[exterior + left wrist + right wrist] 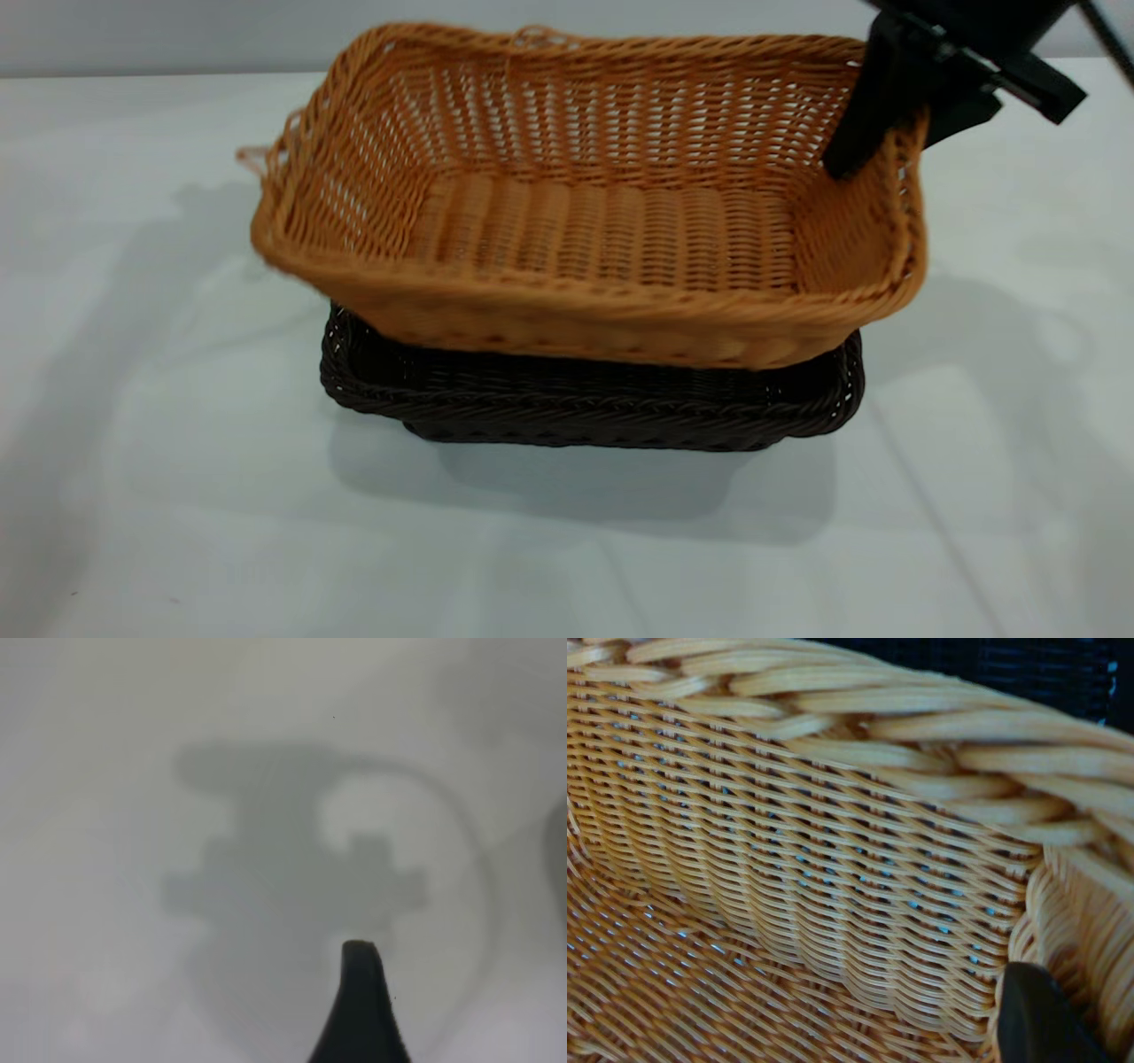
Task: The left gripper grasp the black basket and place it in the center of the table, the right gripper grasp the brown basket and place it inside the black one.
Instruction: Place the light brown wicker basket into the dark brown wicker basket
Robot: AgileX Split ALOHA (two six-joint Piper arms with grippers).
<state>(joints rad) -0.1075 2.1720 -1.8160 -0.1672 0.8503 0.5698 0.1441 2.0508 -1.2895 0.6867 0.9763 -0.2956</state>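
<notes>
Near the bench's centre, black basket point(585, 403) flat on the table point(159, 496), long axis running across between the left and right edges, open side up. Directly above it, brown basket point(589, 208) lifted clear of the table, long axis likewise left to right, mouth tipped toward the near edge so the woven floor shows; its underside covering most of the black basket's opening, whether touching the dark rim impossible to tell. Loose loops at the brown basket's far-left corner and along the far rim.

At the brown basket's far-right corner, right gripper point(886, 133) reaching down from above, one dark finger inside the basket against the right-hand wall, the other part outside it, the braided rim pinched between them: closed on the brown basket's right rim. From the right wrist, same wall seen close up with a dark fingertip point(1041, 1014) pressed to the weave, black basket point(1045, 669) showing beyond the rim.

From the left wrist, only one dark fingertip of the left gripper point(359, 1010) over bare table point(106, 859) with its own shadow; spread of its fingers not discernible, nothing seen held.
</notes>
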